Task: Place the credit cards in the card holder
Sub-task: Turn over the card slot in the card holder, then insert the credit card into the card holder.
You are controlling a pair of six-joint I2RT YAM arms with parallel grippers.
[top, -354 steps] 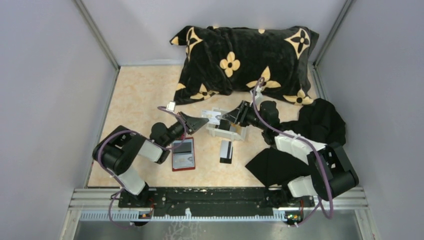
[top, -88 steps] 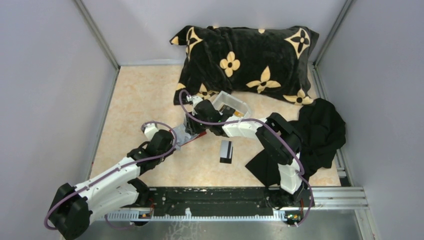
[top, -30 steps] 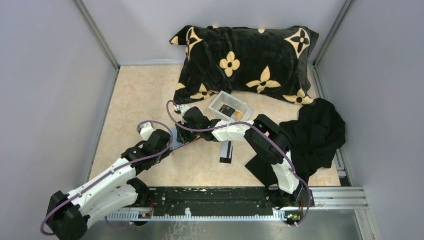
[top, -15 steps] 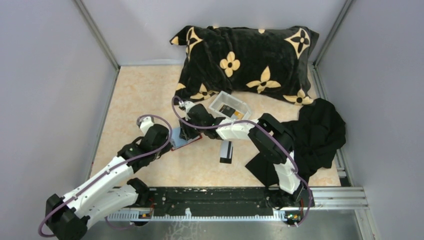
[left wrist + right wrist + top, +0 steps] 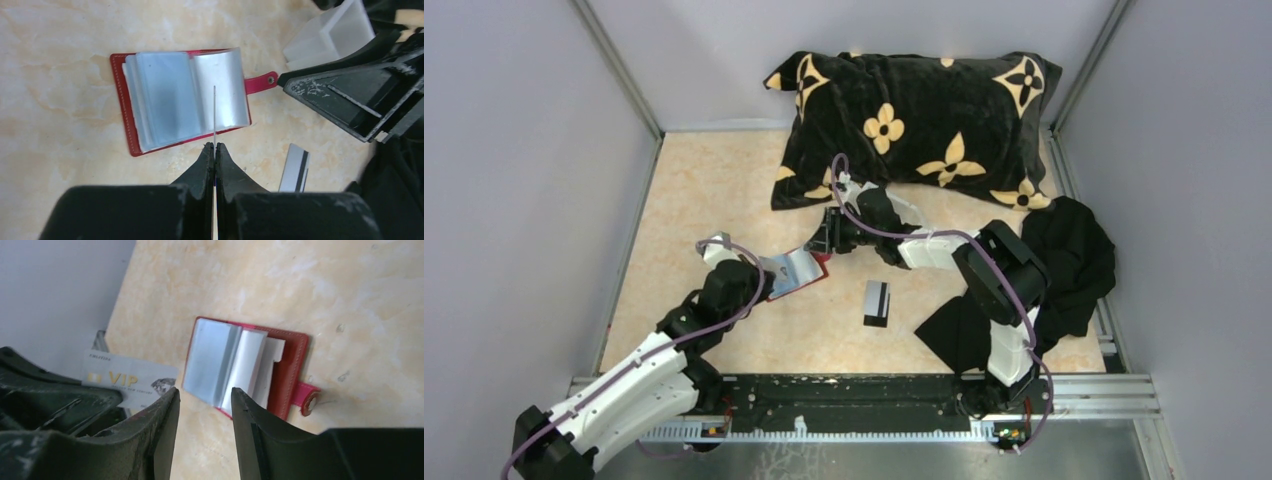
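The red card holder (image 5: 802,268) lies open on the table, its clear pockets (image 5: 185,100) fanned upward. My left gripper (image 5: 214,146) is shut on a pale credit card (image 5: 214,115) marked VIP (image 5: 130,380), held on edge just above the holder's near side. Past the holder's snap tab (image 5: 260,82) hovers my right gripper (image 5: 203,392), open with nothing between its fingers. A second credit card (image 5: 876,302), silver with a black band, lies flat to the right of the holder.
A white tray (image 5: 330,35) sits behind the right gripper, mostly hidden by that arm in the top view. A black pillow with yellow flowers (image 5: 914,120) fills the back. Black cloth (image 5: 1064,260) is heaped at the right. Grey walls enclose the table.
The right gripper has pulled back from the holder toward the back right, uncovering the fanned pockets. The left gripper keeps its card and has shifted beside the holder.
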